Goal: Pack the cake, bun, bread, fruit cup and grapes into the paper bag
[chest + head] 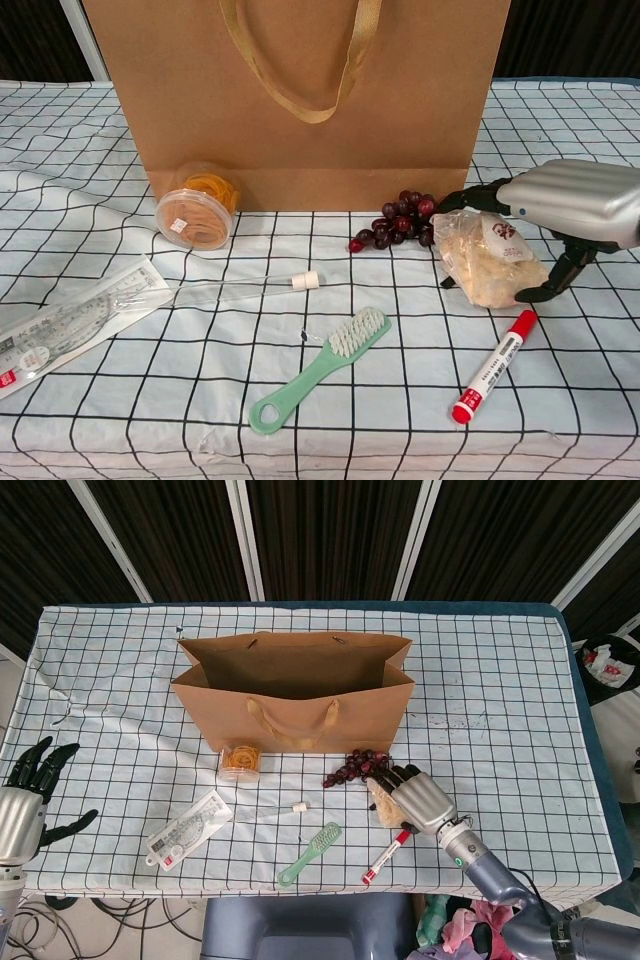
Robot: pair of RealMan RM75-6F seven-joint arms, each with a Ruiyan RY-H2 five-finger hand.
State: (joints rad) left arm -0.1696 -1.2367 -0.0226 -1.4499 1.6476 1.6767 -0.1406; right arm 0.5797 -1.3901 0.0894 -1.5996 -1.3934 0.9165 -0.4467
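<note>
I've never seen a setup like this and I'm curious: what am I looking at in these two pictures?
A two-armed robot sits at a checked table. One picture looks down from its head, the other forward from its chest. The right robot hand closes around a wrapped bread; whether it has lifted it, I cannot tell. The left robot hand hangs open, holding nothing. An open paper bag stands at the middle. In front of it lie grapes, a fruit cup, a green brush, a red marker and a packaged ruler.

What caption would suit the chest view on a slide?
Right robot hand closing over a wrapped bread packet beside grapes, in front of the paper bag.
</note>
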